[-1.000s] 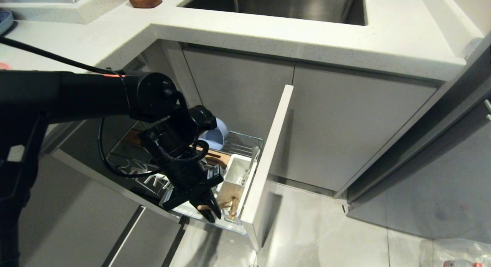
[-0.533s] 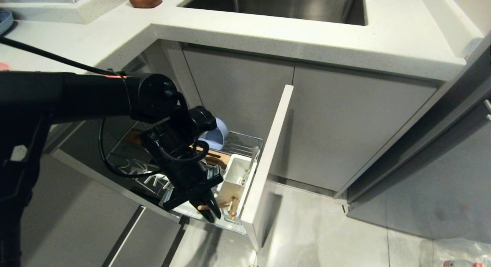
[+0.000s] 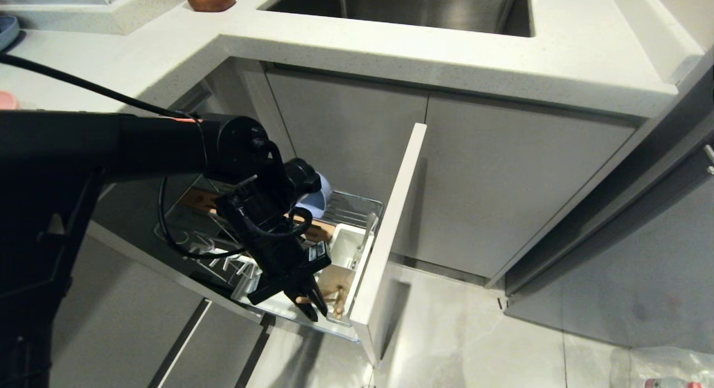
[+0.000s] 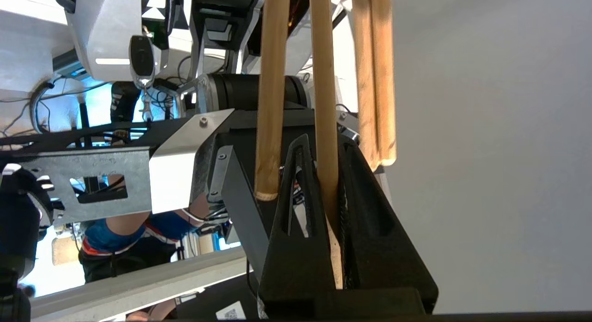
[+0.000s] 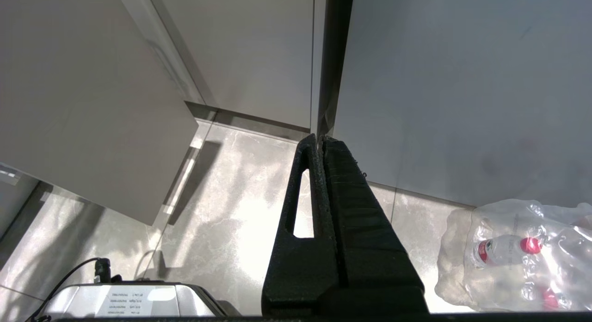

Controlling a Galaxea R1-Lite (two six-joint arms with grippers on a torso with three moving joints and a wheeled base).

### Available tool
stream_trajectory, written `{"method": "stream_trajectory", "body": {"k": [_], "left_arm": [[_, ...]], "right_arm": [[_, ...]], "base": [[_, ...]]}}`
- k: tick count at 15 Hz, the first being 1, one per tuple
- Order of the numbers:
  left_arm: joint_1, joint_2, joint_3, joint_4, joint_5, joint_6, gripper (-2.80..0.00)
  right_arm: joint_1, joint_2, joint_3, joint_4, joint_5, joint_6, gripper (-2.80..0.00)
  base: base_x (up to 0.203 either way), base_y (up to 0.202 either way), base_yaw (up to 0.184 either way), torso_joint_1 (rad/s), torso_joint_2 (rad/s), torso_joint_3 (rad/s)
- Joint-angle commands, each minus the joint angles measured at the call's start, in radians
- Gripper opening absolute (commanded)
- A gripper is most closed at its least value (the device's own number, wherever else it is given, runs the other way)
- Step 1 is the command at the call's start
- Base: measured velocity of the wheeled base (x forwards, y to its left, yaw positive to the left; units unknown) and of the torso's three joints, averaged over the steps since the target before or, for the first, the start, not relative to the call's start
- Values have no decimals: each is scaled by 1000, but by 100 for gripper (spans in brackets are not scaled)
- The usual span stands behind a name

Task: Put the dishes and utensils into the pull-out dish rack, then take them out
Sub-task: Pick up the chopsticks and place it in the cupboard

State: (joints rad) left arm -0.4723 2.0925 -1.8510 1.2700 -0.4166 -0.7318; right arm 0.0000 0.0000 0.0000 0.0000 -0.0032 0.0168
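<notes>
White speckled countertop (image 3: 446,48) overhangs grey cabinet doors (image 3: 346,126) above marbled floor tiles (image 3: 474,343).

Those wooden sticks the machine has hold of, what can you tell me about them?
They are two chopsticks, thin, round, pale brown, wooden by the look. In the left wrist view the left tool is shut on one stick near its blunt end; the other lies close beside it, apparently outside the grip. A second pair to one side looks like more chopsticks in the caddy. In the head view the arm hides most of them, down at the white caddy in the pulled-out rack.
</notes>
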Motion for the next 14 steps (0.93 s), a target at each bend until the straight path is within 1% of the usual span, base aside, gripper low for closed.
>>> {"method": "stream_trajectory", "body": {"k": [1,6,7,14], "left_arm": [[0,15,-6,6,-2,-5,-280],[0,17,-11,8,-2,0,-280],[0,15,-12,8,-2,0,0],[1,-25,-26,12,3,-8,0]], "right_arm": [[0,2,0,0,0,0,-280],[0,2,0,0,0,0,-280],[0,2,0,0,0,0,-280],[0,2,0,0,0,0,-280]], "base": [[0,0,0,0,0,0],[0,0,0,0,0,0],[0,0,0,0,0,0],[0,0,0,0,0,0]]}}
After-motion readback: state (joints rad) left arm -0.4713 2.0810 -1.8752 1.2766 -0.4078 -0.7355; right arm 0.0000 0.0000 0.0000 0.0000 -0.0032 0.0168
